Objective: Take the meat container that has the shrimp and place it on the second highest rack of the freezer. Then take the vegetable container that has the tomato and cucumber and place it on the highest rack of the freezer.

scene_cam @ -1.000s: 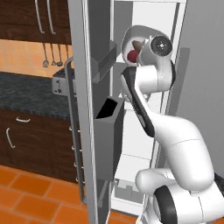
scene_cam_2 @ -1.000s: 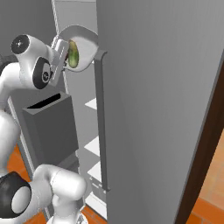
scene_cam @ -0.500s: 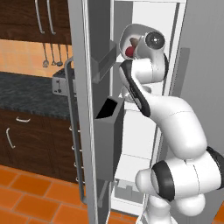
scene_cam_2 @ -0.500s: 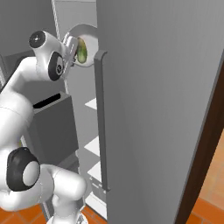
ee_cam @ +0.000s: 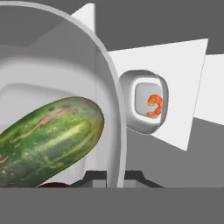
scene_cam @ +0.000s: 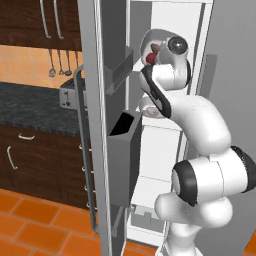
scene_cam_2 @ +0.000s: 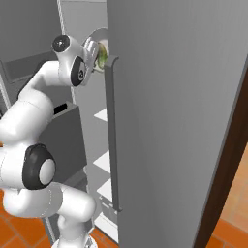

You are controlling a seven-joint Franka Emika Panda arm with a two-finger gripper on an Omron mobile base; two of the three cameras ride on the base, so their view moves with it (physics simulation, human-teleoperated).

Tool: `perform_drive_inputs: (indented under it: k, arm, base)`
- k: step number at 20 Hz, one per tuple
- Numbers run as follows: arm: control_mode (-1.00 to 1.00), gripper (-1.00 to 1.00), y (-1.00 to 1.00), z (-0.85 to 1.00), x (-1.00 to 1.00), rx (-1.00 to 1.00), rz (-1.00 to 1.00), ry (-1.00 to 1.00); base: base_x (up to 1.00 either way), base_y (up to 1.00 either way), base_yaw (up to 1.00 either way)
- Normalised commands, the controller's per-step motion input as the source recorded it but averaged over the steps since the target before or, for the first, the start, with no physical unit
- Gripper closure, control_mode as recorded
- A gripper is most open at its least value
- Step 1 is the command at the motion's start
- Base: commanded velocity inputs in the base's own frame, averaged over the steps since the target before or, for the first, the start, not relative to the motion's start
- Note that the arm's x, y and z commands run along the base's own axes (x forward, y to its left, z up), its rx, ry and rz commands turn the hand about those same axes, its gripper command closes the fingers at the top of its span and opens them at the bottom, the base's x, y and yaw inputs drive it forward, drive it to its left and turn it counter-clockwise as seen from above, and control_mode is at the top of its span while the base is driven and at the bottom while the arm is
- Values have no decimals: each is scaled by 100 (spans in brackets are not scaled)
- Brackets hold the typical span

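Note:
My gripper is shut on the rim of the clear vegetable container, held high inside the open freezer. The cucumber lies across the tub, close to the camera. A red sliver of the tomato shows under it, and the tomato also peeks out by the hand in the left base view. From the right, the container and the cucumber are partly hidden behind the grey door edge. Further in, the meat container with the shrimp sits on a white shelf.
The freezer door stands open to the left, with grey bins close beside my arm. A tall closed grey door with a vertical handle borders the opening on the right. Lower white shelves lie beneath. Dark counter and cabinets are at left.
The arm has straightened and carried the vegetable container deeper into the top of the freezer. From the right, more of the tub is hidden behind the door edge.

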Motion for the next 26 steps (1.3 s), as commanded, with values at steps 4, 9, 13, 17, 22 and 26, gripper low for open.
perform_drive_inputs:
  k: [4, 9, 13, 17, 22, 26]
  arm:
    - [-100, 100, -11, -28, 60, 0, 0, 4]
    - [-100, 100, -10, -2, 72, 0, 0, 2]
    - [-100, 100, -16, -1, 81, 0, 0, 5]
    - [-100, 100, -1, -16, 51, 0, 0, 0]
    - [-100, -100, 3, -7, 39, -2, 0, -2]
    - [-100, -100, 7, 0, 9, -5, 0, -20]
  base:
    - [0, 0, 0]
    - [0, 0, 0]
    - [0, 0, 0]
    - [0, 0, 0]
    - [0, 0, 0]
    - [0, 0, 0]
